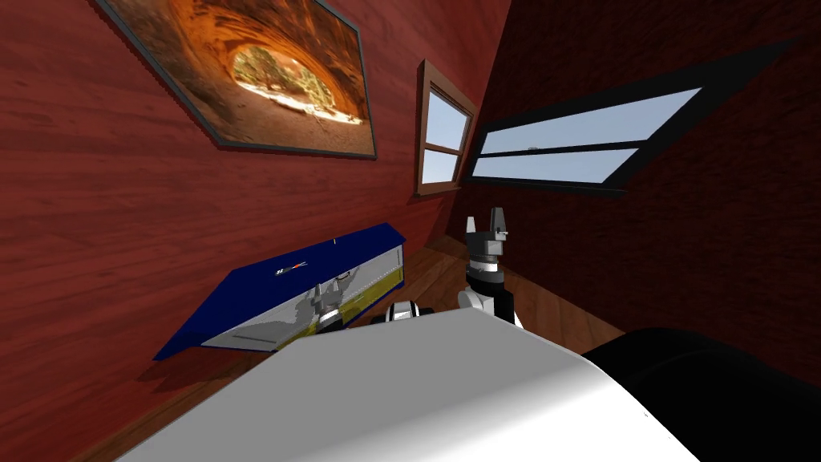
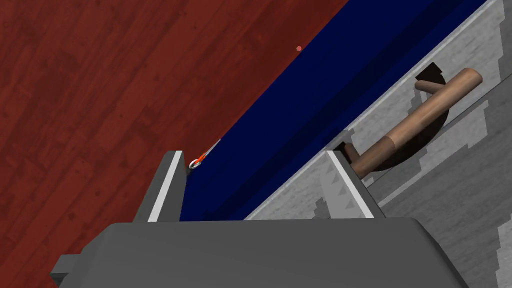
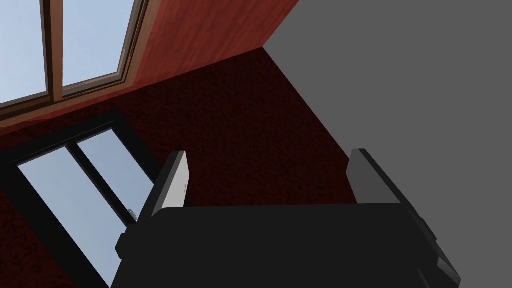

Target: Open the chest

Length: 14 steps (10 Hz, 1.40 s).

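Note:
The chest (image 1: pixel 264 290) stands against the red wall, with a dark blue top over a shut grey front (image 2: pixel 450 180). A brown bar handle (image 2: pixel 420 117) is fixed to that front just under the top. My left gripper (image 2: pixel 260 185) is open at the top's front edge. One finger lies over the top and the other finger (image 2: pixel 350 182) hovers before the grey front, next to the near end of the handle. In the head view the left gripper (image 1: pixel 323 307) sits low before the chest. My right gripper (image 1: pixel 491 220) is raised to the right of the chest, open and empty.
A small orange-and-white item (image 2: pixel 200 159) lies on the top near the wall. A framed picture (image 1: pixel 264 72) and a window (image 1: pixel 442 132) hang on the wall above. Wooden floor (image 1: pixel 553 309) runs right of the chest, and a black shape (image 1: pixel 721 385) lies near right.

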Tool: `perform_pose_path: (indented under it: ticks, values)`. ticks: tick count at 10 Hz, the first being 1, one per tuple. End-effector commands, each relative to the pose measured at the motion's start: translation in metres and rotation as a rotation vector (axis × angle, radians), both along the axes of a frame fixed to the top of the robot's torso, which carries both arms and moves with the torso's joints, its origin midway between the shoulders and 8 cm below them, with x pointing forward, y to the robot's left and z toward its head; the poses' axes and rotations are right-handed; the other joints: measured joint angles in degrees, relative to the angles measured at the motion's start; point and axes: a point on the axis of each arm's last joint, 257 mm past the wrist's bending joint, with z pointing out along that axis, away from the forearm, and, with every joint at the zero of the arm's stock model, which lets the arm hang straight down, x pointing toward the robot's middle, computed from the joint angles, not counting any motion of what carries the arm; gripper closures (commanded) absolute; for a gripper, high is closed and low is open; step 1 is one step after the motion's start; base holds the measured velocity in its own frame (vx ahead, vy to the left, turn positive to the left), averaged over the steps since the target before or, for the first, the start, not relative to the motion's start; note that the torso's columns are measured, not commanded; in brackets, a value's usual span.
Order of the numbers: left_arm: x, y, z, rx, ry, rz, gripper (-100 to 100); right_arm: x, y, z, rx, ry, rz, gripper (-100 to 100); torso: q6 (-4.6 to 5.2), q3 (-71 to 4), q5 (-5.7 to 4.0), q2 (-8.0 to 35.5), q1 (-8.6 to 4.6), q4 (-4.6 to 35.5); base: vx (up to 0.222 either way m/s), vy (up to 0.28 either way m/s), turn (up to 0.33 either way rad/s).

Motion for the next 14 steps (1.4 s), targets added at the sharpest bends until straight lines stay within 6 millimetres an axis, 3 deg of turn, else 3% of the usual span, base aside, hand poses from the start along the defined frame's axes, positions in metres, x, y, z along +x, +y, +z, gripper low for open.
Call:
perform_pose_path:
  ticks: [1, 5, 9, 10, 11, 12, 14]
  values:
    - [-0.005, -0.005, -0.016, -0.020, 0.039, -0.006, -100, 0.000, 0.000, 0.000, 0.000, 0.000, 0.000, 0, 0.05, 0.1, -0.01, 0.1, 0.04, 0.1, 0.027, -0.033, -0.004]
    - [-0.018, 0.002, -0.037, -0.043, 0.072, 0.021, -100, 0.000, 0.000, 0.000, 0.000, 0.000, 0.000, 0, -0.03, 0.1, 0.01, 0.2, 0.02, 0.1, 0.068, -0.081, 0.061]
    - [-0.023, 0.006, -0.043, -0.050, 0.082, 0.032, -100, 0.000, 0.000, 0.000, 0.000, 0.000, 0.000, 0, 0.45, 0.1, 0.37, 0.0, 0.10, 0.0, 0.042, -0.043, 0.037]
    - [-0.025, 0.021, -0.031, -0.025, 0.054, 0.055, -100, 0.000, 0.000, 0.000, 0.000, 0.000, 0.000, 0, 0.45, 0.1, 0.47, -0.1, 0.16, -0.1, -0.008, 0.005, 0.034]
    - [-0.035, 0.056, -0.027, -0.015, 0.049, 0.102, -100, 0.000, 0.000, 0.000, 0.000, 0.000, 0.000, 0, 0.10, 0.1, 0.21, 0.1, 0.26, 0.0, -0.040, -0.045, -0.280]
    - [-0.040, 0.072, -0.026, -0.013, 0.051, 0.124, -100, 0.000, 0.000, 0.000, 0.000, 0.000, 0.000, 0, -0.09, 0.2, 0.06, 0.3, 0.22, 0.1, -0.069, -0.073, -0.256]
    - [-0.040, 0.072, -0.026, -0.013, 0.051, 0.124, -100, 0.000, 0.000, 0.000, 0.000, 0.000, 0.000, 0, -0.14, 0.2, 0.06, 0.3, 0.35, 0.2, -0.020, -0.038, -0.028]
